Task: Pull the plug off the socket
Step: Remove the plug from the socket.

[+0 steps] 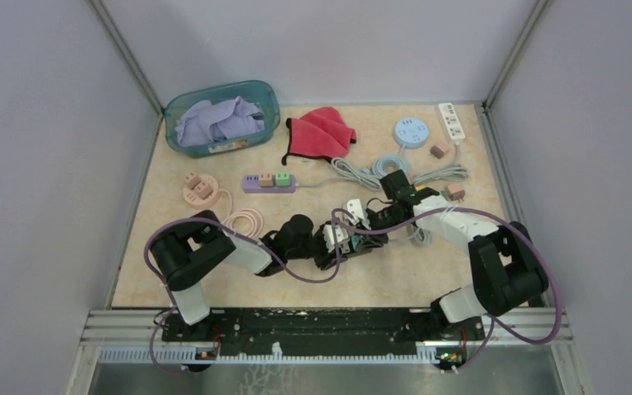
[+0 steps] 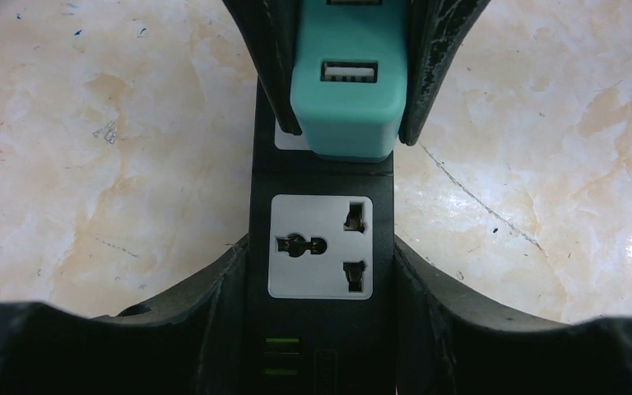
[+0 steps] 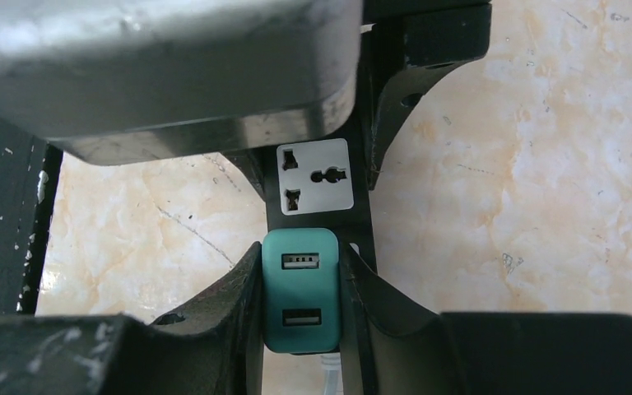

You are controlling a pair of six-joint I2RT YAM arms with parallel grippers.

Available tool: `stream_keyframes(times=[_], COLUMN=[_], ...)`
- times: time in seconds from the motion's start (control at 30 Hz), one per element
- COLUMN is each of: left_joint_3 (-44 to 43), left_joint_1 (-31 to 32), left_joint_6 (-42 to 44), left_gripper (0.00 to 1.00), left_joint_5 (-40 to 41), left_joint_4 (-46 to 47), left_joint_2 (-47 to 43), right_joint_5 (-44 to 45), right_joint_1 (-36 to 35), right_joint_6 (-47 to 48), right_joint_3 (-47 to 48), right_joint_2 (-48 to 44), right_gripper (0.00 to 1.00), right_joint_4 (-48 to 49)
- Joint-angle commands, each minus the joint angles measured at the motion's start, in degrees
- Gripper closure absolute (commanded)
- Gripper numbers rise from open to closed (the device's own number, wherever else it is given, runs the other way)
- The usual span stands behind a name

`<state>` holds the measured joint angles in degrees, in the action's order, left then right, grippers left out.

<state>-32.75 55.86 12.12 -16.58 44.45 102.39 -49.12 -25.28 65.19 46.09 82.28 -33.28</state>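
A teal plug (image 3: 300,288) with two USB ports sits in a black socket strip (image 2: 321,177) on the marbled table. My right gripper (image 3: 300,280) is shut on the plug, one finger pressed to each side; in the left wrist view its fingers (image 2: 267,58) flank the plug (image 2: 347,90). My left gripper (image 2: 321,257) is shut on the socket strip, its fingers against the strip's two long sides beside a free white outlet (image 2: 321,247). In the top view both grippers meet mid-table, left (image 1: 333,241) and right (image 1: 370,218).
At the back stand a teal bin of purple cloth (image 1: 222,119), a red cloth (image 1: 321,132), a purple power strip (image 1: 268,182), a pink round socket (image 1: 200,188), a blue round socket (image 1: 410,132), a white strip (image 1: 452,120) and grey cables (image 1: 362,173).
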Motion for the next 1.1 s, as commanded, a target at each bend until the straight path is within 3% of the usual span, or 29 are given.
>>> stream_keyframes(times=[0.0,0.17,0.37,0.53,0.63,0.73,0.8,0.93,1.07], left_joint_3=[-1.32,-1.07,-1.35,-1.35,-1.2,-1.12,-1.12,-1.13,-1.0], left_joint_1=[0.44,0.48,0.48,0.46,0.47,0.41,0.47,0.39,0.39], left_joint_6=[-0.25,-0.23,-0.23,-0.34,-0.34,-0.34,-0.38,-0.45,-0.48], left_gripper=[1.0,1.0,1.0,1.0,1.0,1.0,1.0,1.0,1.0], left_joint_5=[-0.39,-0.42,-0.3,-0.29,-0.27,-0.21,-0.18,-0.22,-0.15], left_joint_4=[-2.06,-1.74,-1.74,-1.73,-1.71,-1.56,-1.6,-1.58,-1.47], left_joint_2=[1.73,1.83,2.22,2.16,2.08,2.09,2.16,2.11,2.01], right_joint_5=[-5.4,-6.0,-7.36,-10.36,-11.51,-2.57,4.71,9.85,2.8], right_joint_1=[-1.21,4.47,2.45,-2.27,-2.5,-2.36,-1.41,2.55,4.9], right_joint_6=[-4.24,7.07,21.62,17.17,5.68,-8.28,-11.52,-10.03,4.87], right_joint_3=[3.07,2.31,1.34,1.46,1.46,1.7,2.26,3.82,3.84], right_joint_2=[-0.39,-1.6,-0.15,-0.48,-1.49,-2.86,-3.19,-3.18,-3.98], right_gripper=[1.0,1.0,1.0,1.0,1.0,1.0,1.0,1.0,1.0], right_joint_4=[4.75,-2.86,-11.66,-8.45,0.32,9.68,11.76,9.13,-1.24])
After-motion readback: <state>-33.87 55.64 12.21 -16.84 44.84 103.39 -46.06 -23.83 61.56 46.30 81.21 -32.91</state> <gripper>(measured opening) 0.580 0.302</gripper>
